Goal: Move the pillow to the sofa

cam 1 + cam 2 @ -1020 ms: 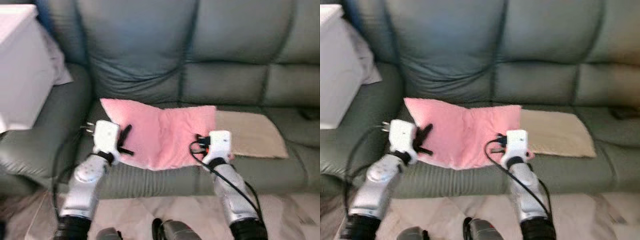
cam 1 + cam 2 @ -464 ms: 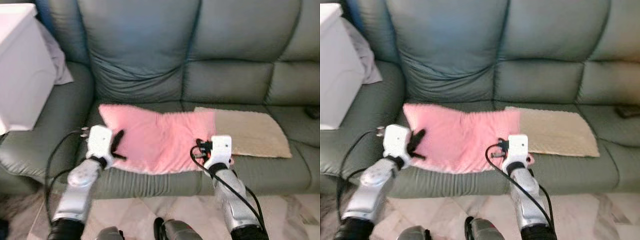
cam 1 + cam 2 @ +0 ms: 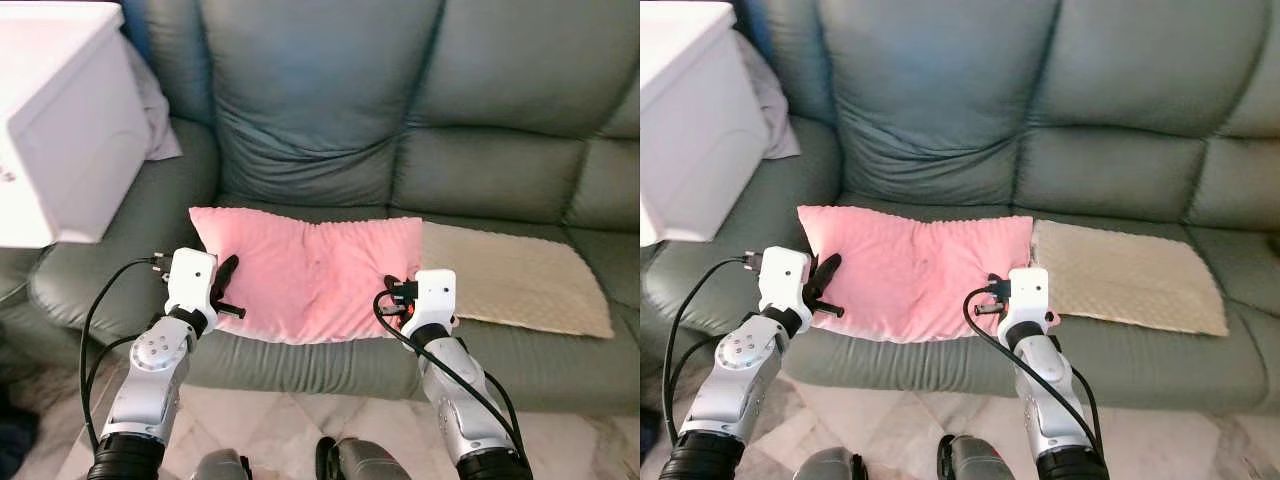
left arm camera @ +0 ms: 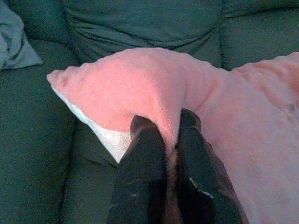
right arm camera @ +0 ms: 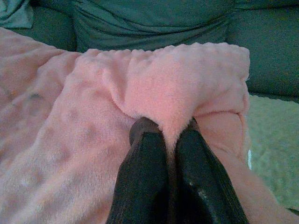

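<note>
**A:** Fingertips first, because that's what you can't quite see. From the head camera, the right gripper (image 3: 398,292) hides its own fingers behind the white wrist housing, so you only get a dark sliver against the pink. The left gripper (image 3: 226,285) shows more: black fingers lying along the pillow's left edge.

**B:** And the wrist cameras?

**A:** They settle it for you. On the left wrist, both fingers (image 4: 142,154) are pressed together with a fold of pink fabric pinched up between them. Same on the right wrist: fingers (image 5: 147,149) squeezed onto a raised ridge of the pillow. Both are clamped on it.

**B:** Where's the pillow?

**A:** Pink pillow (image 3: 310,275) is held up by both grippers above the seat of the grey-green sofa (image 3: 320,130), near the seat's front edge, with its back edge close to the backrest. Its long axis runs across the sofa, left to right, with the back left corner pointing toward the armrest.

**B:** Anything beside it?

**A:** You've got a beige mat (image 3: 515,285) just beside the pillow's right edge. A white box (image 3: 60,120) sits at the left armrest, cut off by the frame, with a grey cloth (image 3: 155,110) behind it.
</note>
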### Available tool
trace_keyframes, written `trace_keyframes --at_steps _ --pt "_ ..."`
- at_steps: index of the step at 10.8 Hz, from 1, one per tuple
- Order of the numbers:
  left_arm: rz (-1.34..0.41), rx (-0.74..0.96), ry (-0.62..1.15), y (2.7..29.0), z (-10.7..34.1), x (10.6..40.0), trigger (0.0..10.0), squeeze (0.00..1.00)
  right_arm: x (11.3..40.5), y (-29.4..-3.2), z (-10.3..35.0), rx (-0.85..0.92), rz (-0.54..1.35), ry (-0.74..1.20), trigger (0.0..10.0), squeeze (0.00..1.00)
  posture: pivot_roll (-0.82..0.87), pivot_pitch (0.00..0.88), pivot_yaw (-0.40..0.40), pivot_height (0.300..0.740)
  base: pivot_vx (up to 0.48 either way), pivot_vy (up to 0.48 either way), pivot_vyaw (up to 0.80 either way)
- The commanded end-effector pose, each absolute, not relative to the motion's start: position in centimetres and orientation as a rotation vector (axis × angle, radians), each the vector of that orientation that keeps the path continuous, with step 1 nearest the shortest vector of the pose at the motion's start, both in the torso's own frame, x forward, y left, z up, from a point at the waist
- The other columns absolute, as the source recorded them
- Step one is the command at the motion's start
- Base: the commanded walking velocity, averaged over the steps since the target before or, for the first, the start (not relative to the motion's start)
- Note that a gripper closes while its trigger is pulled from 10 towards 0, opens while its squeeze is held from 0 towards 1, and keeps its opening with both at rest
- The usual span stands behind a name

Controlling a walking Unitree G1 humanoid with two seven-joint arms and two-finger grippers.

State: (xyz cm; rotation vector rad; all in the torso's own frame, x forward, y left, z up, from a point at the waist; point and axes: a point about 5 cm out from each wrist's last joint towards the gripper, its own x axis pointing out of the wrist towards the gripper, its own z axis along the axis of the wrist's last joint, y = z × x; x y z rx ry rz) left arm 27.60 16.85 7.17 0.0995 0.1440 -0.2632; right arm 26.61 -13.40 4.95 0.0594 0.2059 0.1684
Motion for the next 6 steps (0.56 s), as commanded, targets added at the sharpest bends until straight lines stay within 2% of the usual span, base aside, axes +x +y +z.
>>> trace_keyframes --at_steps 1,4,6 --pt "-0.265 0.107 0.127 16.65 7.35 27.67 10.0 0.00 26.92 -13.53 5.77 0.060 0.171 0.176 10.0 0.00 0.02 0.111 -0.070 0.681 0.000 0.000 0.00" --pt "-0.288 0.093 0.118 15.94 7.44 27.52 10.0 0.00 26.70 -13.39 5.70 0.067 0.172 0.175 10.0 0.00 0.02 0.119 -0.066 0.636 0.000 0.000 0.00" --pt "-0.295 0.085 0.115 15.89 7.58 27.67 10.0 0.00 26.75 -13.39 5.64 0.069 0.171 0.178 10.0 0.00 0.02 0.118 -0.071 0.636 0.000 0.000 0.00"
